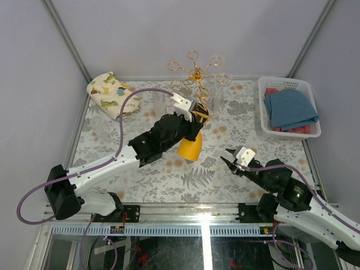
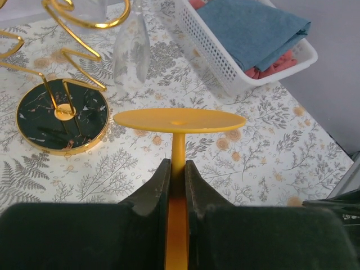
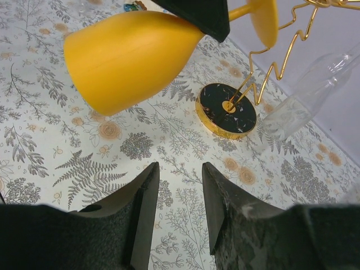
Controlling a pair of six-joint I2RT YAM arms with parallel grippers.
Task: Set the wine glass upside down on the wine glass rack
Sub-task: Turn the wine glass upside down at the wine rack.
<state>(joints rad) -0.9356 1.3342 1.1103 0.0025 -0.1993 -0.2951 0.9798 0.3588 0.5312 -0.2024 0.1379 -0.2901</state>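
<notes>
Left jaws: clenched on the stem of the wine glass (image 2: 180,120), just below its round foot; the stem is pinched between both black pads.
Right jaws: released, with a clear gap between the two black tips; nothing is held. They are poised well above the worktop (image 1: 169,180), near its front right.
Wine glass: yellow and opaque. It is carried off the worktop and lies tilted close to horizontal, with the bowl (image 3: 129,56) turned toward the near edge and the foot toward the rack (image 1: 196,73).
Wine glass position: near the middle of the worktop, just in front of the rack and not hung on it. Contact between the foot and the wire arms cannot be judged from these views.
Rack: gold wire with looped arms spreading from a central pole. Its round black base (image 2: 62,115) has a gold rim and is set on the worktop toward the far edge.
Clear glass (image 2: 132,53): seen bowl-down beside the rack's arms, on the side nearer the basket.
Basket (image 1: 263,121): white plastic, at the far right of the worktop. A folded blue cloth (image 1: 289,109) lies in it on top of something red.
Printed cloth (image 1: 109,93): folded, pale with small coloured figures, at the far left corner.
Worktop surface: covered in a grey fern and flower print.
</notes>
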